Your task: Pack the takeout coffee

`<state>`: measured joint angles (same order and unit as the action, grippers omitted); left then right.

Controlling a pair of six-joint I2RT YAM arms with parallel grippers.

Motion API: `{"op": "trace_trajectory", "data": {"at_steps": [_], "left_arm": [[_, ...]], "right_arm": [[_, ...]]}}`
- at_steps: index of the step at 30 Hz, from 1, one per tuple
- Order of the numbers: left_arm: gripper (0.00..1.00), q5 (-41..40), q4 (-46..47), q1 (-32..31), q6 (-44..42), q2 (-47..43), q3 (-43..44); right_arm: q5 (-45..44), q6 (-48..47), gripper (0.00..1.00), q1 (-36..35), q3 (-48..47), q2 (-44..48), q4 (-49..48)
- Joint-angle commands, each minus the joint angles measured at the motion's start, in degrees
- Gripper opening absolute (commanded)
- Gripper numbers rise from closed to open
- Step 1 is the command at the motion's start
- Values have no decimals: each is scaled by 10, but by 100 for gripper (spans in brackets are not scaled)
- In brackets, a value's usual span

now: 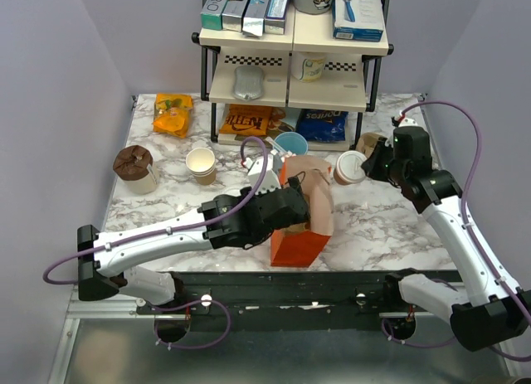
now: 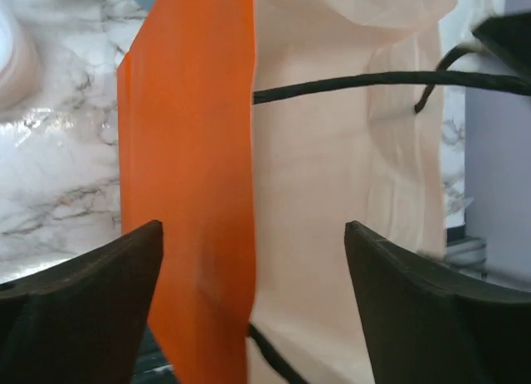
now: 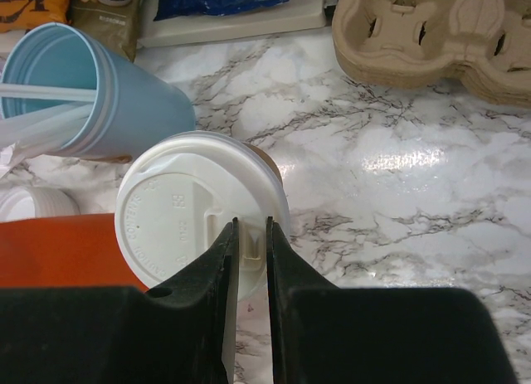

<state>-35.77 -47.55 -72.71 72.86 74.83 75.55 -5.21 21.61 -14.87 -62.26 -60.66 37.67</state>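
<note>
The takeout coffee (image 1: 349, 167), a tan cup under a round white lid (image 3: 191, 222), sits just right of the orange paper bag (image 1: 299, 235). My right gripper (image 3: 252, 226) is shut on the lid's near rim, and in the top view it (image 1: 371, 163) is at the cup's right side. My left gripper (image 2: 253, 230) is open at the bag's mouth. The bag's orange wall (image 2: 187, 152) and pale inside (image 2: 332, 177) lie between its wide-apart fingers without touching them. A black handle cord (image 2: 357, 81) crosses the opening.
A light-blue cup (image 3: 91, 94) stands behind the bag. A pulp cup carrier (image 3: 440, 31) lies at the back right. An open paper cup (image 1: 201, 165) and a brown-topped cup (image 1: 134, 168) stand at the left. A snack bag (image 1: 172, 114) and shelf rack (image 1: 294, 69) are behind.
</note>
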Motion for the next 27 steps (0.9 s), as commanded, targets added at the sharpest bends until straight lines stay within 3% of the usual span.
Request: {"op": "trace_trajectory", "data": {"at_steps": [1,5,6,13,21,22,24,25,27], "left_arm": [[99,-55,-5,-29,-60,-13,36],[99,-20,-5,-30,-146,-50,35],[99,2,9,-30,-214,-63,22],[99,112,23,-29,-336,-148,16],[98,41,37,-28,-305,-173,0],[85,26,43,-26,-297,-172,-1],[70,27,52,-24,-294,-165,-1],[53,28,61,-19,-290,-160,-1],[49,40,66,-9,-293,-139,13]], "right_arm": [[4,0,1,4,3,21,4],[6,-3,1,4,3,29,3],[8,-6,1,4,4,30,1],[10,-11,1,4,6,34,-3],[-3,-17,1,4,6,47,-2],[-4,-17,1,4,6,47,-3],[-2,-17,1,4,6,46,-2],[-1,-17,1,4,6,45,-3],[2,-17,1,5,6,45,-3]]}}
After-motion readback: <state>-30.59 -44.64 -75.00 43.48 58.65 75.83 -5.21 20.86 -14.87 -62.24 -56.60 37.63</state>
